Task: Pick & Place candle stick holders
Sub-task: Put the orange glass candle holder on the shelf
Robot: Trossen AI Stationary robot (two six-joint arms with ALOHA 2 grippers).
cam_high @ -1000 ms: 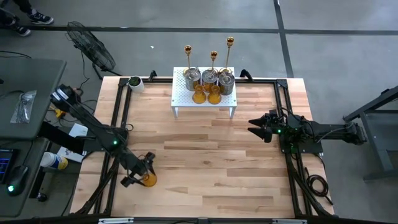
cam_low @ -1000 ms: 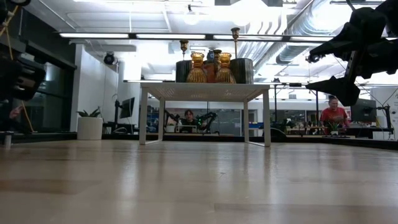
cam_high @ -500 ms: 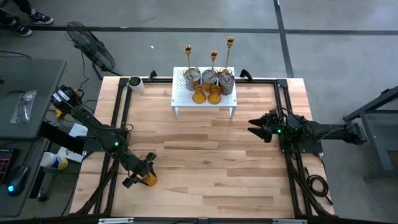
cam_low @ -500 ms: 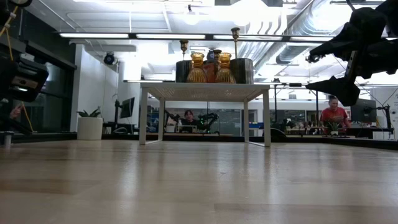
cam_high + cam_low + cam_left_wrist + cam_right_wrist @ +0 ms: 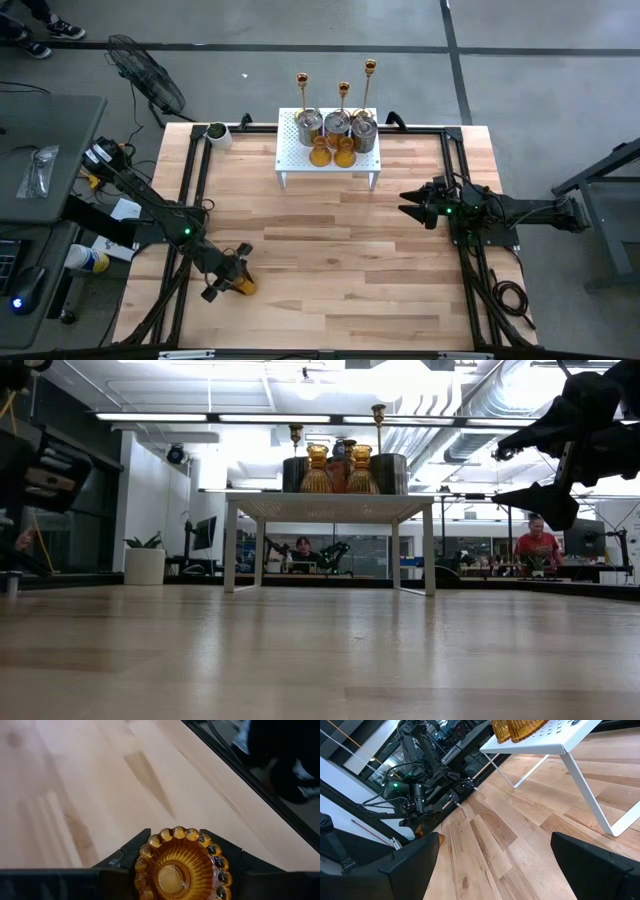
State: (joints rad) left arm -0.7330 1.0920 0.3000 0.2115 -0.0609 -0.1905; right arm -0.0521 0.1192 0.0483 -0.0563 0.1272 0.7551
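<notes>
The left gripper point(image 5: 232, 281) was seen low over the near-left part of the table point(image 5: 330, 250), clamped on one amber glass holder point(image 5: 243, 286); in the left wrist view the holder's scalloped round face point(image 5: 177, 865) was framed between the two dark fingers point(image 5: 131, 854), with bare wood beyond it; whether the holder was touching the tabletop could not be told.

The white perforated rack point(image 5: 300, 160) was placed at the far middle of the table; two more amber holders point(image 5: 333, 152) were seen at its front edge, three silver cups point(image 5: 337, 126) in a row behind them, and three gold-brass sticks point(image 5: 344, 95) at the back; the same group was seen on top of the rack point(image 5: 330, 507) in the low view, amber pair point(image 5: 339, 470) in front.

The right gripper point(image 5: 408, 204) was held at the right side of the table, well apart from the rack, pointed toward the middle; its fingers point(image 5: 405, 865) were spread wide with nothing between them; in the low view it point(image 5: 520, 475) was seen hanging high at the right.

A white pot with a green plant was seen at the far-left corner; people were visible in the room behind the table.
</notes>
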